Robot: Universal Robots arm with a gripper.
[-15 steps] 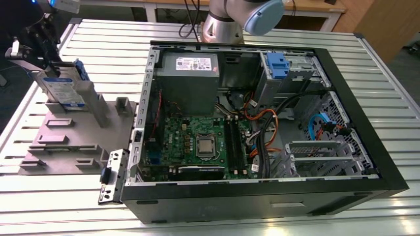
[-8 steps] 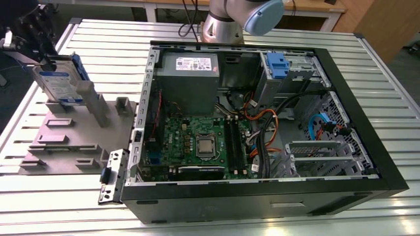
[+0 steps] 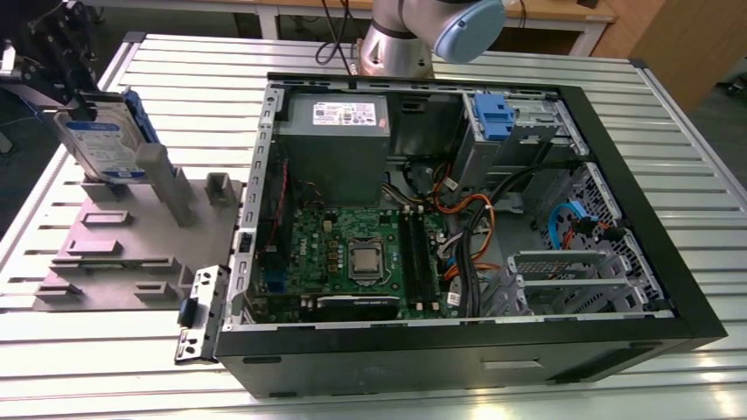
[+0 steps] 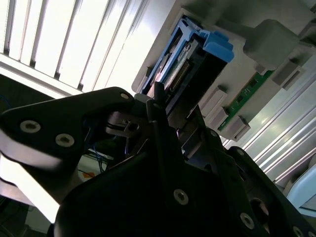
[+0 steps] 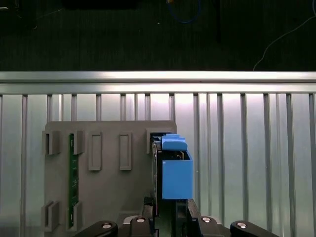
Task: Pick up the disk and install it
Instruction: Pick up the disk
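Note:
The disk (image 3: pixel 103 144) is a silver drive with a white-and-blue label and blue rails. It stands on edge in a slot of the grey fixture plate (image 3: pixel 129 236) at the exterior view's left, outside the computer case (image 3: pixel 467 341). My black gripper (image 3: pixel 82 109) sits on its top edge, with a finger against each face, shut on it. In the first wrist view the disk (image 5: pixel 176 177) shows edge-on with its blue rail between my gripper (image 5: pixel 168 210) fingers. The second wrist view has the disk (image 4: pixel 197 54) just beyond my gripper (image 4: pixel 170 113).
The open case holds a grey power-supply box (image 3: pixel 332 131), a motherboard (image 3: pixel 356 254), cables, and a metal drive bay with a blue latch (image 3: pixel 495 115) at the back. A green memory stick (image 5: pixel 73 177) stands in the fixture. The slatted metal table (image 3: pixel 117 367) surrounds everything.

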